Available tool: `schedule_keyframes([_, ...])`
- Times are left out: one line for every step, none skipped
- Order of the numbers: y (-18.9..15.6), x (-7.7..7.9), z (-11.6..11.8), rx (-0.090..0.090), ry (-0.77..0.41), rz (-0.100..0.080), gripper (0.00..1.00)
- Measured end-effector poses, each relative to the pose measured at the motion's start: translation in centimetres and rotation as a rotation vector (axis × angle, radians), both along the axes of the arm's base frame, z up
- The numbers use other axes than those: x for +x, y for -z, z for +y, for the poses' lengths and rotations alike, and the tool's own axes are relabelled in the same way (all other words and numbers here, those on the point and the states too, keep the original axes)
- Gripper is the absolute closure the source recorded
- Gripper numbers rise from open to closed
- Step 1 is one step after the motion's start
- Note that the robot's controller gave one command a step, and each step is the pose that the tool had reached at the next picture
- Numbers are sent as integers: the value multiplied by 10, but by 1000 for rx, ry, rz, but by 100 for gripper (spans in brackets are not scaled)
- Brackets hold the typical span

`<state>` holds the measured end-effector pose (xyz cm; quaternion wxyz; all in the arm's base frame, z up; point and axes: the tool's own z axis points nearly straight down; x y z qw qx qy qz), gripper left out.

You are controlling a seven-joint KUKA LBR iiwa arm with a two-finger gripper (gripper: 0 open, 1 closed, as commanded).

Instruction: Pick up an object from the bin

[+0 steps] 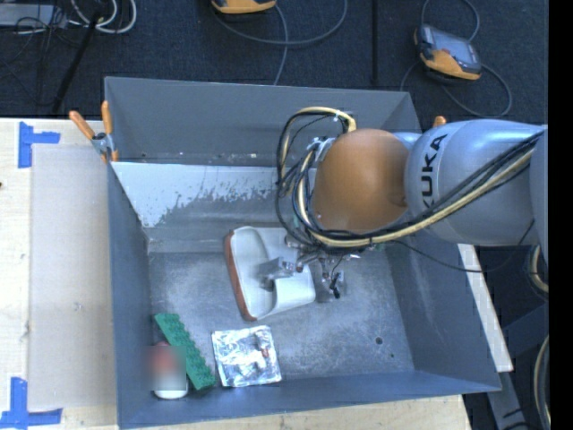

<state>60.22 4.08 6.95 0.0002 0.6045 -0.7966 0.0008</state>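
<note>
Bin [197, 133]: four loose items on its floor.
- Shallow dish [253, 271]: middle of the floor.
- Pincer [315, 280]: at the dish's right edge; the arm [466, 186] enters from the right, above the right wall.
- Foil packet [246, 356]: nearer than the dish, apart from it.
- Studded strip [183, 350]: just left of the packet.
- Small bottle [168, 372]: near-left corner, against the strip's left side.
</note>
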Motion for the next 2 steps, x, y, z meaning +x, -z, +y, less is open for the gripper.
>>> schedule_keyframes([-1,-1,4,2,-4,4,100])
schedule_keyframes([-137,8,36,4,-2,-7,100])
